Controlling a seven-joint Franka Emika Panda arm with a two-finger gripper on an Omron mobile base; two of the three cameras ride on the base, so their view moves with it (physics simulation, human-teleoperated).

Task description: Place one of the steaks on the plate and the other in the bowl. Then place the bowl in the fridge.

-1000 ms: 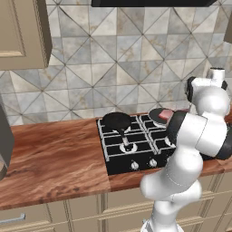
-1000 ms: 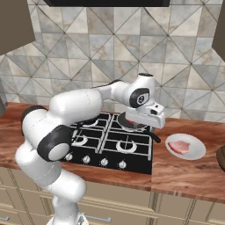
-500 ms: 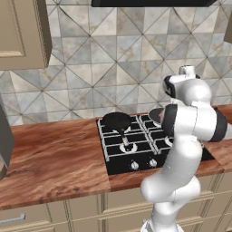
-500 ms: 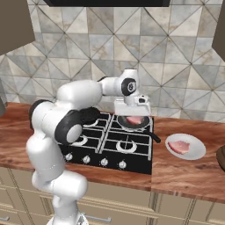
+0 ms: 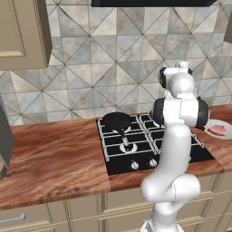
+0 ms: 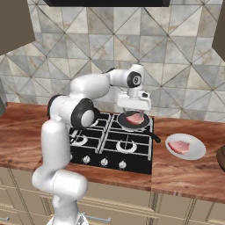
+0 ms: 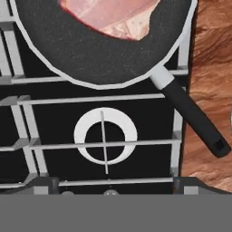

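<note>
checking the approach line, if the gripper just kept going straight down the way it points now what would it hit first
Most likely the grate over the stove's front right burner: the open gripper hangs above it, pointing down. The hand view looks partly past the pan's edge, but it might meet the pan's rim instead.

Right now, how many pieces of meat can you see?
2. One steak lies in the black frying pan on the stove's back right burner. The other steak lies on the white plate on the counter, right of the stove.
</note>
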